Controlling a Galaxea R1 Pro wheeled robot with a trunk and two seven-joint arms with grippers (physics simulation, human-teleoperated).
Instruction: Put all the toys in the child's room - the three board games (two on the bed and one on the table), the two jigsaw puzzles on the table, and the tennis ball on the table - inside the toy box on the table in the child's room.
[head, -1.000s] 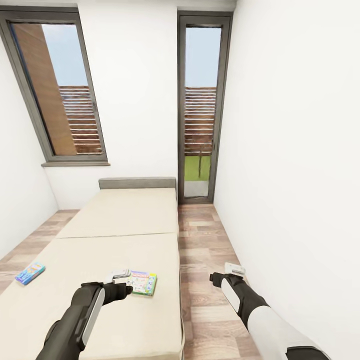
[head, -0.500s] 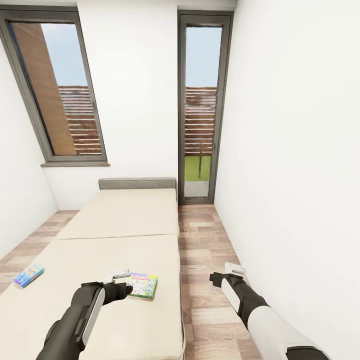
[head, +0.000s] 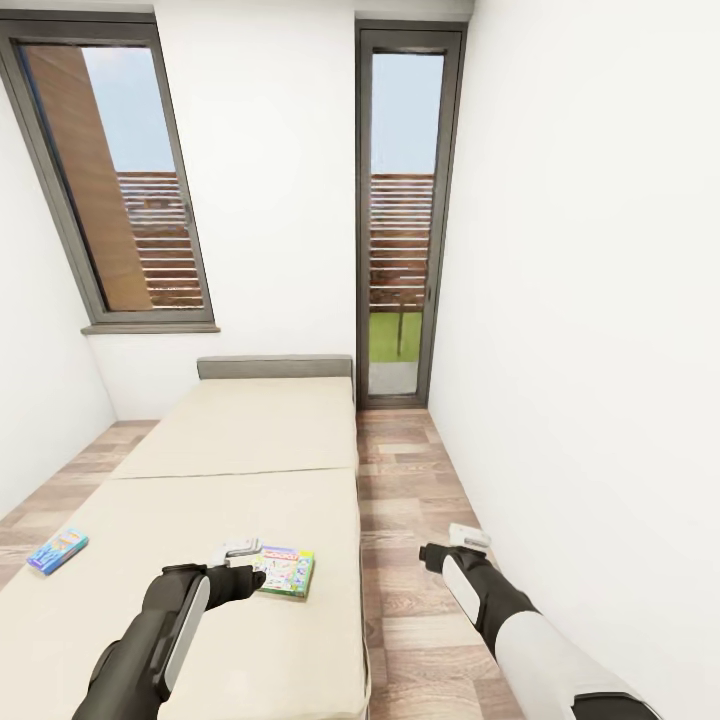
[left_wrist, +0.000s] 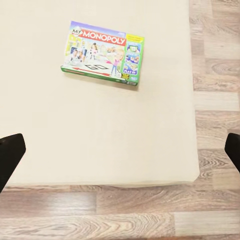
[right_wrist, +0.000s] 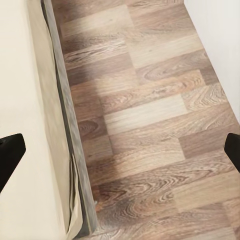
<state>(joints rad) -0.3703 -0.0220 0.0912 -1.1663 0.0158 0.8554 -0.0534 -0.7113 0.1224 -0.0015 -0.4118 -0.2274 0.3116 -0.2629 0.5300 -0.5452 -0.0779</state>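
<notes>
Two board games lie on the beige bed (head: 240, 440). A pale and green Monopoly box (head: 285, 569) rests flat near the bed's right edge, and a small blue box (head: 57, 549) sits near its left edge. My left gripper (head: 240, 549) hovers open just left of the Monopoly box. In the left wrist view that box (left_wrist: 102, 52) lies beyond the gripper (left_wrist: 120, 155), with bare mattress between the spread fingertips (left_wrist: 10, 155). My right gripper (head: 468, 536) is open over the wood floor beside the bed, holding nothing (right_wrist: 120, 155). The table, toy box, jigsaw puzzles and tennis ball are out of view.
A strip of plank floor (head: 400, 480) runs between the bed and the white right wall (head: 580, 350). The bed's grey frame edge (right_wrist: 65, 120) runs close to the right gripper. A grey headboard (head: 275, 365), a window (head: 120, 190) and a tall glass door (head: 400, 220) stand at the far end.
Almost nothing: the view crept slightly between the oldest frame and now. Both arms hold the same pose and both boxes lie where they were.
</notes>
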